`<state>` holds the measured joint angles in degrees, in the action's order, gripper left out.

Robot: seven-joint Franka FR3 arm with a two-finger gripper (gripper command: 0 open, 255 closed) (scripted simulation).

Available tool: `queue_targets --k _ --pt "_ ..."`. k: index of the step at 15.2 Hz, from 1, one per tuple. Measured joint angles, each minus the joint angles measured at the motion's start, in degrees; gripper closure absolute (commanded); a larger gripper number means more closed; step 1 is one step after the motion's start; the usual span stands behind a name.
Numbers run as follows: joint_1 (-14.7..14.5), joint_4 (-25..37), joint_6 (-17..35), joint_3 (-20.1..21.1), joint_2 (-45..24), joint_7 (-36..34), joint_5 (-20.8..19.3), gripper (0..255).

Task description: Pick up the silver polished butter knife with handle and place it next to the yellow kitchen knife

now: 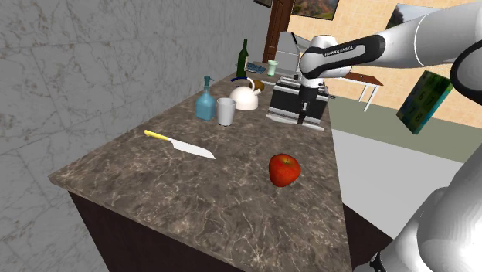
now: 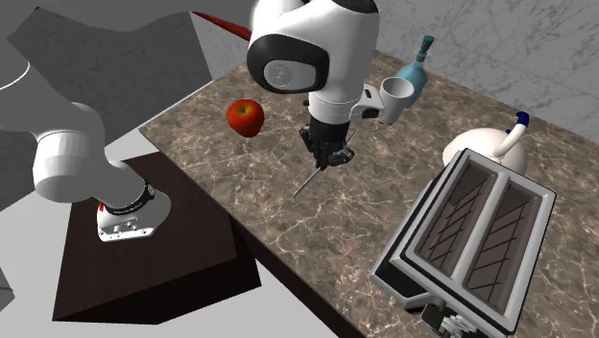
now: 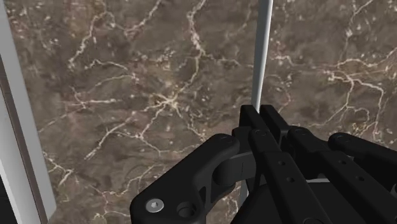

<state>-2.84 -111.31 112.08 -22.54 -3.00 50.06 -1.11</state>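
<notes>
Even, fairly bright light falls on the marble countertop (image 1: 232, 193). Soft highlights sit on the white arm (image 2: 317, 38) and kettle (image 1: 246, 96); the apple (image 1: 283, 168) darkens underneath. The butter knife (image 3: 261, 57) gleams pale against the matt black gripper (image 3: 261, 114) holding it.

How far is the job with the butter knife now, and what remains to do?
Done: the pincer is shut on the butter knife, near the toaster. In hand: the lift; whether the knife is clear of the counter I cannot tell. Left: bring it across to the yellow-handled kitchen knife and lay it beside that.
</notes>
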Motion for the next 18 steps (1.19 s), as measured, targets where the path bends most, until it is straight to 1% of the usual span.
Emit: queue_targets --k 3,5,10,14,18 --pt "-0.03 1.98 -2.35 0.00 0.40 -0.02 -0.15 255" --pt "-0.75 3.04 -3.14 0.67 0.06 -1.35 0.02 255" --pt "-3.58 6.97 -4.23 3.30 -3.11 -6.41 1.20 255" --pt "-6.08 11.81 -5.54 5.51 -6.89 -10.88 2.30 255" --pt "-7.94 17.27 -7.14 7.14 -10.92 -14.35 3.25 255"
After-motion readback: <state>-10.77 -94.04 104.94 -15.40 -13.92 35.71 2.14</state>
